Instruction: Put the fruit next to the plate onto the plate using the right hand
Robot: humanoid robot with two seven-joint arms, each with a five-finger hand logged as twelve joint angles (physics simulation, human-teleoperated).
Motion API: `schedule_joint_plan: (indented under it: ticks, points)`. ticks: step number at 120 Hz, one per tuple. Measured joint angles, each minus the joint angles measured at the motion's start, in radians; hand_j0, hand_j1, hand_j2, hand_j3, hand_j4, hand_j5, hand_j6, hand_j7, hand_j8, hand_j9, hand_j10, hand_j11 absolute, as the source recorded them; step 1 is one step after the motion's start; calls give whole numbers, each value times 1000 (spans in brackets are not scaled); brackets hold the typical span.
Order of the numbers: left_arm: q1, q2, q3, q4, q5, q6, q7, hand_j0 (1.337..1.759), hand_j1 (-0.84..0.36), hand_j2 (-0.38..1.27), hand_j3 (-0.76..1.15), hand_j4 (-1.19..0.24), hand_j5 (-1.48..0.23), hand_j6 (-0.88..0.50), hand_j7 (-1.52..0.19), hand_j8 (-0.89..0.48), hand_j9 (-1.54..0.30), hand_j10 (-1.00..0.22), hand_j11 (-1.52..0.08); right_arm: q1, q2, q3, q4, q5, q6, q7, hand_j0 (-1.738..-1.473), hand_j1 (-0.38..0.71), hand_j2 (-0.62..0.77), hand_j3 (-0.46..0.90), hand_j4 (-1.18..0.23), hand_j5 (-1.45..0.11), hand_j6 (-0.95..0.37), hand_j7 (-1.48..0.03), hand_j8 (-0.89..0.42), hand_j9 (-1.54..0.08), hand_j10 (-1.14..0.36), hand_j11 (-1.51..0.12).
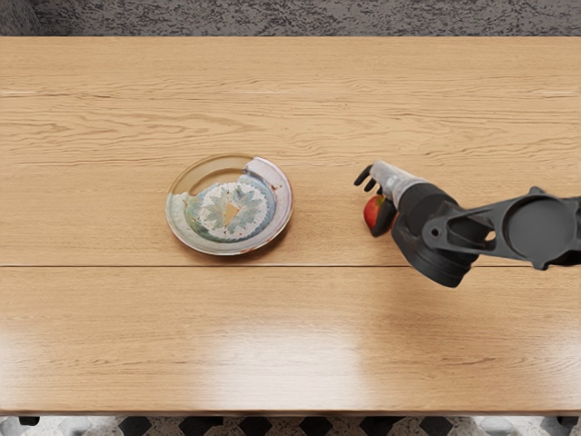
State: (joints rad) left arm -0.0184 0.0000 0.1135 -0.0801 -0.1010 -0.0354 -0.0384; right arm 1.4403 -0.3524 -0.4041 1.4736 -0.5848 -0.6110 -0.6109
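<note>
Grasp step, likely; right hand [381, 182] over small round red fruit [371, 214], right of patterned round ceramic plate [282, 193]; closure hidden, cannot tell; next: secure fruit, lift, carry left onto plate.

Nothing to read here, folks: the plate [277, 186] shows only a painted star-like pattern in its middle, no words or numbers, and the worktop [290, 345] is plain wood grain with no label, brand or sign.

Table [290, 345] glossy wood; plate [272, 178] glazed ceramic; right arm [536, 227] matt black
</note>
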Motion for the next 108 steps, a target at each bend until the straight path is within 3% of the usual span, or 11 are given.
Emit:
schedule_joint_plan:
  ticks: [32, 75, 108]
  points:
    - [0, 0, 0, 0, 0, 0, 0, 1658, 74, 46, 0, -230, -299, -230, -299, -230, -299, -230, -299, -5, 1, -13, -2, 20, 0, 0, -1658, 92, -72, 0, -369, -479, -369, -478, -368, -479, -369, -479]
    - [0, 0, 0, 0, 0, 0, 0, 1658, 73, 46, 0, -230, -299, -230, -299, -230, -299, -230, -299, -14, 3, -15, -3, 23, 0, 0, -1658, 214, -90, 0, -481, -604, -476, -613, -392, -614, -476, -614]
    - [0, 0, 0, 0, 0, 0, 0, 1658, 73, 46, 0, -230, -299, -230, -299, -230, -299, -230, -299, -12, 1, -14, -3, 32, 1, 0, -1653, 242, 59, 0, -586, -755, -455, -758, -376, -767, -528, -769]
